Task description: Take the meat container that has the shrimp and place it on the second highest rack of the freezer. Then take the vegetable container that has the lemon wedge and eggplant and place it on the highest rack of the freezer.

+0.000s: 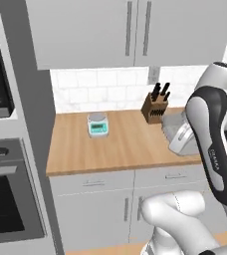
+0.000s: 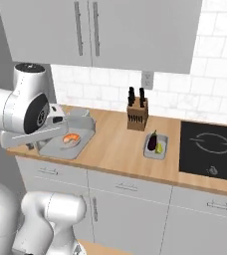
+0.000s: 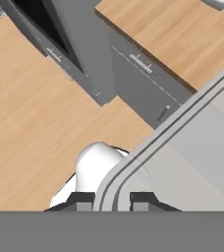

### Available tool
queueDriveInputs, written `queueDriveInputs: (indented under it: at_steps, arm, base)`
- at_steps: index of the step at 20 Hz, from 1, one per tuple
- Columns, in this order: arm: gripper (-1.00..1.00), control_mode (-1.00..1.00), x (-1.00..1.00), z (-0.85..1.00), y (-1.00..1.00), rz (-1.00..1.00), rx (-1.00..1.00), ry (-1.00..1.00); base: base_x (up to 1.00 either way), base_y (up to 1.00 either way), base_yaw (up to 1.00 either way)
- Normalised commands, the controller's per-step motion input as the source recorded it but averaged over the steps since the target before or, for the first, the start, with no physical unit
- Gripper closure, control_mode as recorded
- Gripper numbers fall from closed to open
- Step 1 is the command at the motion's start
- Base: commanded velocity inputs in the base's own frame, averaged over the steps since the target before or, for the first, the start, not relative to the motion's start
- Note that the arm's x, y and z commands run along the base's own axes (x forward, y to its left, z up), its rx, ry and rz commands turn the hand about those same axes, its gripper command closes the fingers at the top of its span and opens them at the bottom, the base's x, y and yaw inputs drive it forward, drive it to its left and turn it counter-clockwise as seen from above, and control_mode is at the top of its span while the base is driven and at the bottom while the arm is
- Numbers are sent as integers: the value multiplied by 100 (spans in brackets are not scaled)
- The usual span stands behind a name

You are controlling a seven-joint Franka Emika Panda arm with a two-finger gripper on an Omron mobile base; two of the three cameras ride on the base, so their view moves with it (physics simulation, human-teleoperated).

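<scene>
The gripper (image 3: 112,203) has its jaws narrow, pinched on the rim of the shrimp container (image 2: 69,139); in the hand view the grey rim edge runs right between the two finger tips. Relative to the knife block (image 2: 137,115): the shrimp tray hangs off to its left, out by the counter's front edge and prob. lifted off the wood, w/ the orange shrimp (image 2: 71,138) lying in the middle of it. The veg container (image 2: 156,145) w/ eggplant and lemon wedge sits just right of the block and nearer the front, untouched.

So the step in hand, I'd say, is carrying the meat tray to the freezer's 2nd-highest rack. The freezer isn't anywhere I can see, so the base likely has to drive or turn first.

How to do it well, imo:
- Grip is on one edge only, so the tray wants to droop. Keep it level or the shrimp slides out.
- Swing slowly and keep clear of the counter (image 1: 120,144) edge and the oven column left of the block.
- At the rack, go in flat and push deep enough before the jaws let go.
</scene>
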Motion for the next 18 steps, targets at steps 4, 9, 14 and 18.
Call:
queueDriveInputs:
  at_steps: [4,9,14,18]
  arm:
    - [100,100,0,0,0,0,0,0]
    - [100,100,0,0,0,0,0,0]
    - [100,100,0,0,0,0,0,0]
    - [100,100,0,0,0,0,0,0]
  base:
    - [-48,0,66]
    - [-16,0,70]
    - [-2,0,76]
    - [0,2,83]
